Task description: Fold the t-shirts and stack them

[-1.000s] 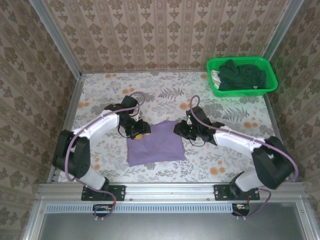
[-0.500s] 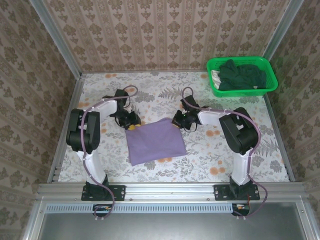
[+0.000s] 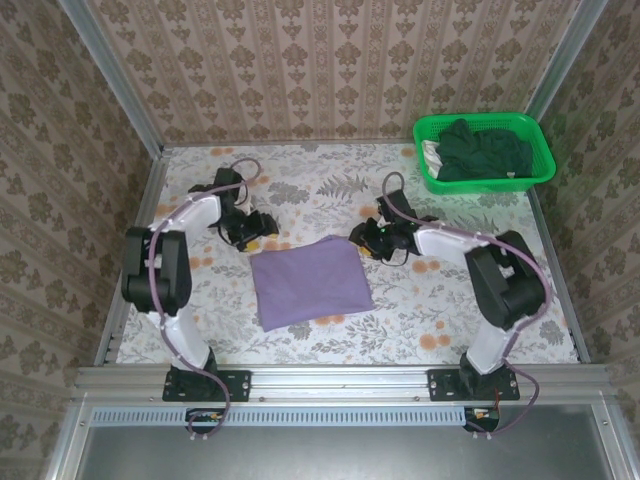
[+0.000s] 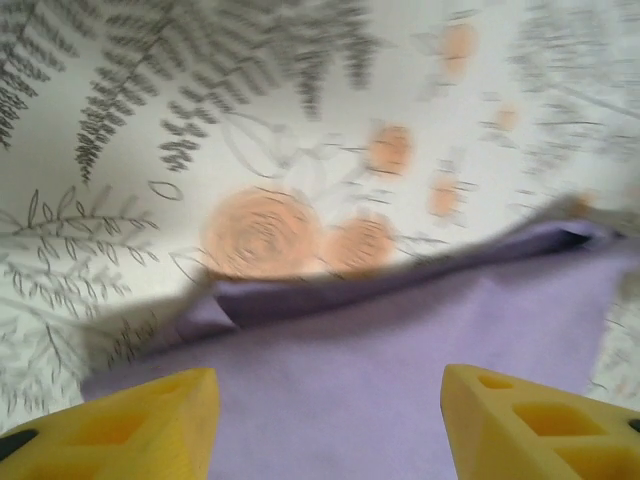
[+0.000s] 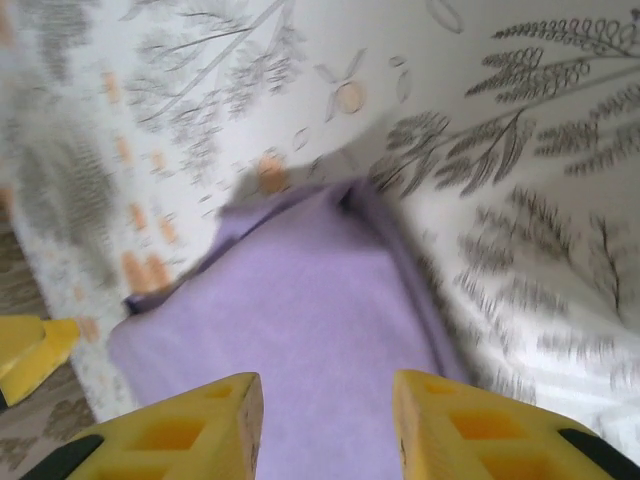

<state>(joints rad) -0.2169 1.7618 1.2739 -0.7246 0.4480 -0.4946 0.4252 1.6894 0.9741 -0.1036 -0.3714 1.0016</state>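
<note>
A lavender-purple t-shirt [image 3: 308, 282] lies folded into a flat rectangle in the middle of the table. My left gripper [image 3: 258, 228] hovers just beyond its far left corner, open, its yellow fingers [image 4: 130, 425] apart with purple cloth [image 4: 400, 380] seen below them. My right gripper [image 3: 372, 240] is at the far right corner, open too, yellow fingers [image 5: 190, 430] spread over the fold [image 5: 300, 320] and holding nothing. Dark green t-shirts [image 3: 480, 150] are piled in the basket.
The bright green plastic basket [image 3: 545, 150] stands at the back right corner, with a bit of white cloth [image 3: 431, 153] at its left end. The flowered tablecloth [image 3: 450, 300] is bordered by metal rails and patterned walls. In the right wrist view the left gripper's yellow fingertip [image 5: 30, 350] shows at the left edge.
Both grippers have let go of the purple shirt's far corners and opened. The left arm has drawn back to the far left; the shirt now lies flat.
</note>
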